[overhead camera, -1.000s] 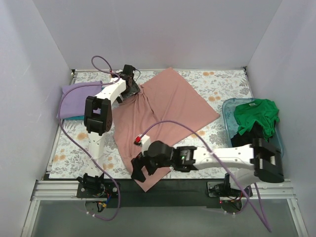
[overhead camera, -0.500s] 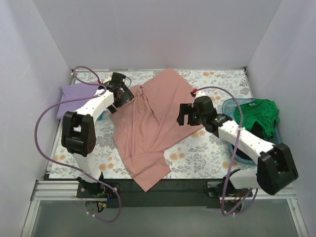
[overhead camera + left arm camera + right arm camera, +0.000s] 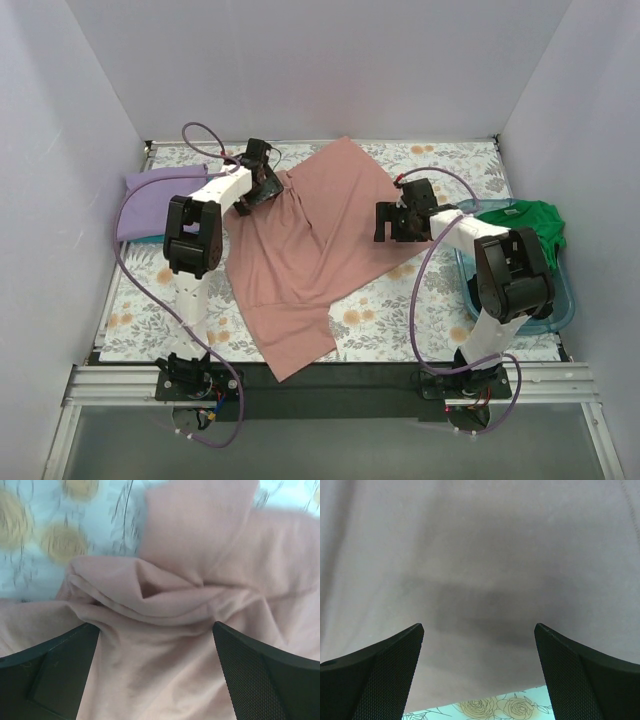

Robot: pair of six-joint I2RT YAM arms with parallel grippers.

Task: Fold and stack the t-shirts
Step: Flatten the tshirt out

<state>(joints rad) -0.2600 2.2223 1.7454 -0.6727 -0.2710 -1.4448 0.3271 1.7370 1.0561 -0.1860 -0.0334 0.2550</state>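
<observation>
A dusty pink t-shirt [image 3: 310,245] lies spread and partly rumpled across the middle of the flowered table. My left gripper [image 3: 262,183] is open, low over its bunched far-left edge; the left wrist view shows pink folds [image 3: 165,605] between the spread fingers [image 3: 265,680]. My right gripper [image 3: 392,222] is open over the shirt's right edge; the right wrist view shows flat pink cloth [image 3: 480,580] and its hem between the fingers [image 3: 375,675]. A folded lavender t-shirt [image 3: 160,200] lies at the far left. A green t-shirt [image 3: 520,235] lies in the tub.
A translucent teal plastic tub [image 3: 560,300] stands at the right edge, holding the green shirt with dark cloth under it. Pale walls close in the table on three sides. The flowered tablecloth [image 3: 400,320] shows in front of the pink shirt.
My right arm swung from the near bottom corner of the pink shirt up to its right edge. My left gripper stayed at the shirt's far-left edge, shifting slightly. The shirt's right part still lies spread flat.
</observation>
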